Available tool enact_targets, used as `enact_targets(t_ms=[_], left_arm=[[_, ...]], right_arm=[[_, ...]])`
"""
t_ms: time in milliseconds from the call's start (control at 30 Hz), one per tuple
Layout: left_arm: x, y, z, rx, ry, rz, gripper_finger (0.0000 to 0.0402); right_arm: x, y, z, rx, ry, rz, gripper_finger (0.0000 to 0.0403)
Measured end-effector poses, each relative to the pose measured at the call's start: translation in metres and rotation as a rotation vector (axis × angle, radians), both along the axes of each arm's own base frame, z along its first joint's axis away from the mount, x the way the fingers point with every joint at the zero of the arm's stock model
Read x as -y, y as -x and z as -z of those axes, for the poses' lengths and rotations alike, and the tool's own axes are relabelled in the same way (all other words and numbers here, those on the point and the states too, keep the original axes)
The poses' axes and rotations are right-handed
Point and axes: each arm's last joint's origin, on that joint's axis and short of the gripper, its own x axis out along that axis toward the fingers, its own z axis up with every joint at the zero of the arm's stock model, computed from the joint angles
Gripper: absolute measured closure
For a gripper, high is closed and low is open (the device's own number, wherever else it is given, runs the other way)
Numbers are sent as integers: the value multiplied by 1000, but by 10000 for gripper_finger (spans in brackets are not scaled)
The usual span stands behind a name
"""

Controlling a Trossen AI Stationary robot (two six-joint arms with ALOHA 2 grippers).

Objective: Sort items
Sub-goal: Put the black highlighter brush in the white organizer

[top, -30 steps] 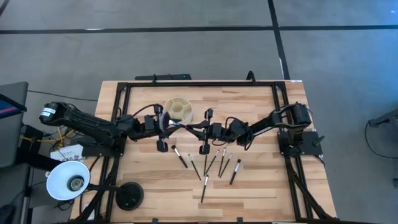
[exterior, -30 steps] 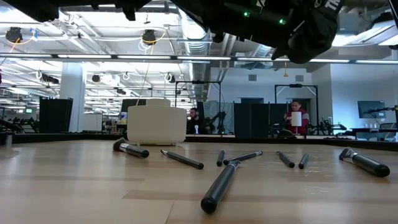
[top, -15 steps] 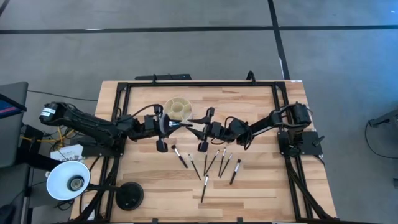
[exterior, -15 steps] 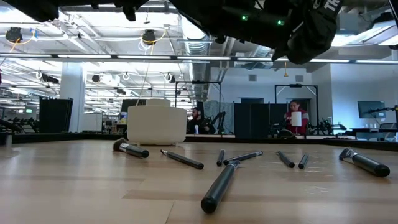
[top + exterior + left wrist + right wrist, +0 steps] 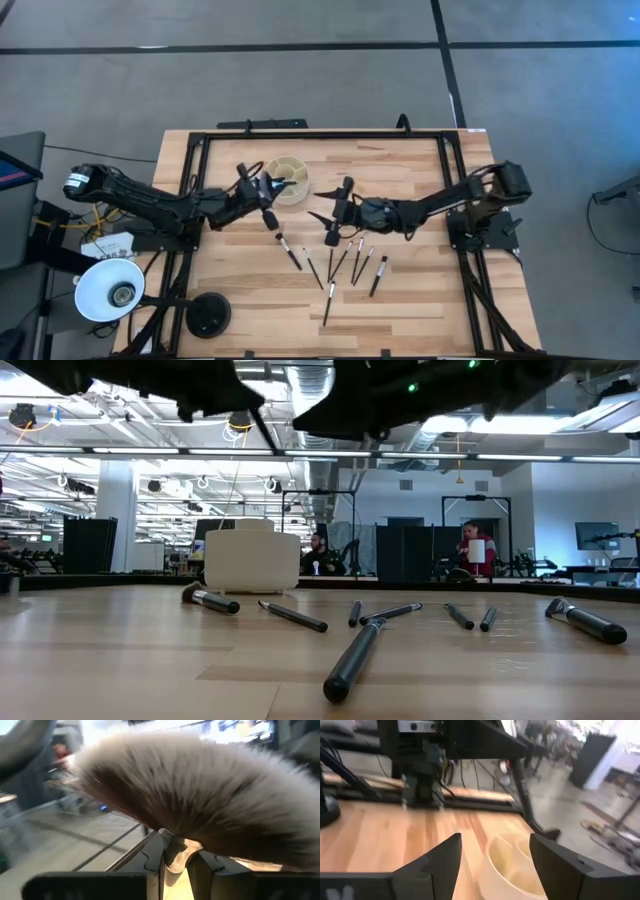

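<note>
My left gripper [image 5: 268,190] hovers at the near left rim of the round cream cup [image 5: 291,168], shut on the large fluffy brush [image 5: 190,805], whose head fills the left wrist view. My right gripper [image 5: 316,215] stands open and holds nothing just right of the cup, which lies ahead of its spread fingers [image 5: 492,865]. Several thin dark-handled brushes [image 5: 340,262] lie flat on the wood near of both grippers. The low view shows them [image 5: 355,655] in front of the cup [image 5: 252,560]. My left gripper pinches the fluffy brush between its two fingers [image 5: 202,875] at the pale neck [image 5: 175,851] just below the head. The head fans out behind the fingertips. The brush is lifted clear of the table; its handle sticks out past the fingertips.
A black frame [image 5: 320,135] runs around the tabletop. A white lamp [image 5: 108,290] and a black round base [image 5: 210,315] stand at the near left corner. Bare wood lies far of the cup and along the near edge. People [image 5: 476,550] show in the room behind.
The fluffy brush hung between both grippers; now only my left one has it. My right gripper has let go and come down a little. My left gripper has turned and carried the brush toward the cup's left rim.
</note>
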Motion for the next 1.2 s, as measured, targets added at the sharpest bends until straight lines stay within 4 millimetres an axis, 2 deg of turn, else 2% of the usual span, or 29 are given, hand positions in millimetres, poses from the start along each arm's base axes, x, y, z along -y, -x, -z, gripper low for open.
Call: enact_targets(t_ms=[167, 333, 500, 600, 900, 1067, 1200], left_arm=[[-2, 1, 2, -21, 3, -74, 345], [-8, 2, 11, -86, 25, -168, 345], [-20, 4, 25, -143, 121, -238, 350], [-27, 6, 29, -154, 157, -282, 340], [-33, 6, 30, -167, 170, -273, 351], [-38, 6, 31, -170, 169, -304, 335], [-43, 8, 32, -187, 162, -348, 350]], right_arm=[[2, 20, -16, -69, -134, 31, 179], [4, 34, -15, -178, -234, 70, 188], [1, 35, -9, -227, -239, 73, 197], [2, 34, -6, -238, -238, 75, 201], [2, 34, -7, -238, -237, 75, 209], [2, 35, -7, -239, -237, 74, 209], [0, 35, -6, -251, -234, 71, 210]])
